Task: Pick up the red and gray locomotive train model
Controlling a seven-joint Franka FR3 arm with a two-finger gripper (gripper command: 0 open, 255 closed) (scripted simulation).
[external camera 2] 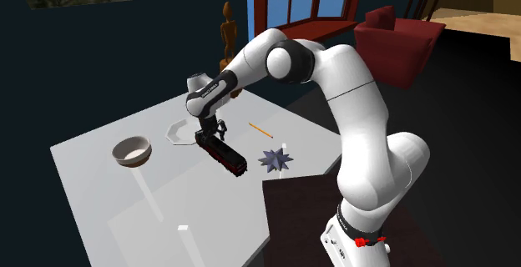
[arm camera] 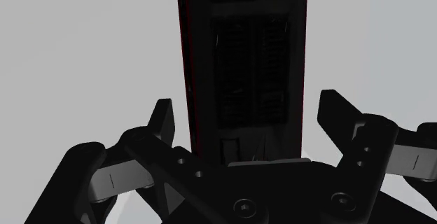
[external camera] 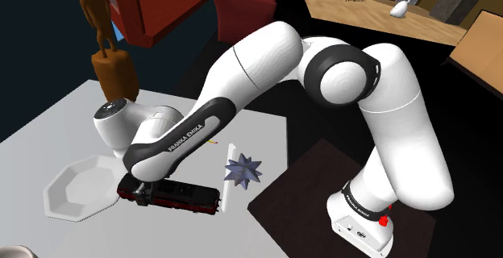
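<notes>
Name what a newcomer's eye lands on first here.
The big white arm arches down onto the grey table, its claw open astride a dark, red-edged locomotive. Just beside the locomotive, toward the shoulder view's right, sits a spiky blue-grey star.

Locomotive (external camera: 173,194): long, dark body, red lower edging, lying upright on white table, beside octagonal plate.

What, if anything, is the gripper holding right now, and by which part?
Nothing yet: the open gripper straddles the dark locomotive near one end, its fingers not clasping it.
</notes>
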